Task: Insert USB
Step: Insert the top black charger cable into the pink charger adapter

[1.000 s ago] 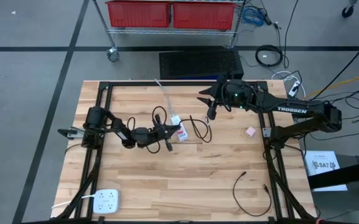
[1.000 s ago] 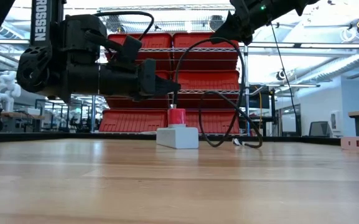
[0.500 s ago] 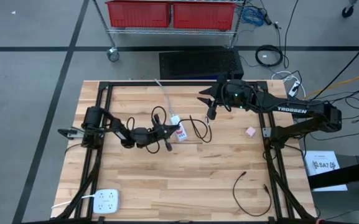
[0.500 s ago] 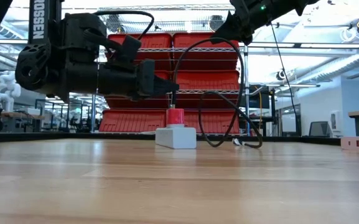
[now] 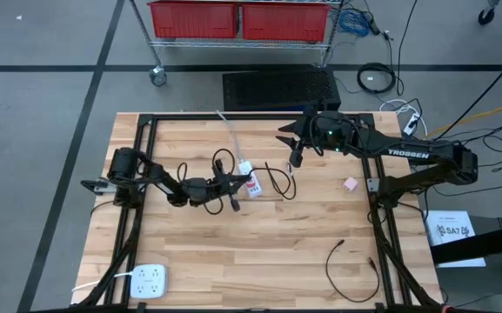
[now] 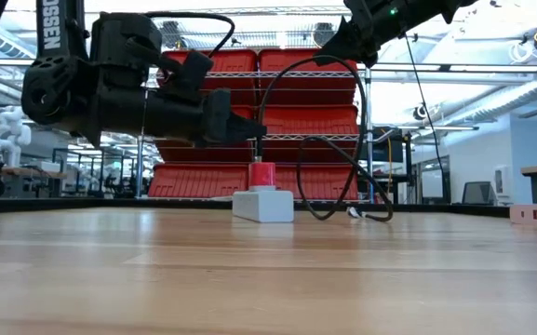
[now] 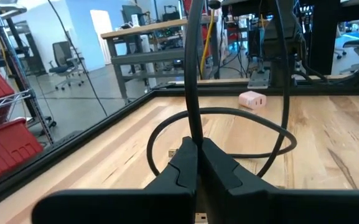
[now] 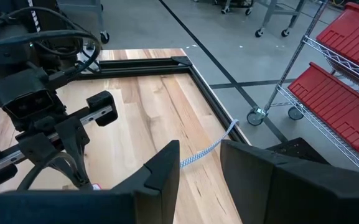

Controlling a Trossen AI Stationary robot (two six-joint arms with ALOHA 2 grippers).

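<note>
Two dark arms work over a pale, grained wooden bench [image 5: 259,243] framed in black metal rails. The left tool [image 5: 236,184] reaches low across the bench near its middle, its fingers [image 7: 219,168] pressed together on a thin black cable [image 7: 191,81]; in the left wrist view the cable rises straight up from between the fingers, and a round loop of it stands up above the wood behind. Just beside the left tool's tip sits a small white block [image 6: 264,205] with a red cylindrical cap [image 6: 263,174] standing upright on top, seen from the low view; the cable comes down to the cap, though whether its plug is seated cannot be made out. The right tool [image 5: 295,160] hangs above the bench, near the back rail and to the right of the block, its two broad fingers [image 8: 160,171] set a moderate gap apart; from the right wrist view nothing appears to be between them. A small pink block [image 5: 350,183] rests on the wood farther right, a second black cable [image 5: 348,269] curls near the front right, and a white rectangular power strip [image 5: 149,282] lies at the front left corner.
</note>
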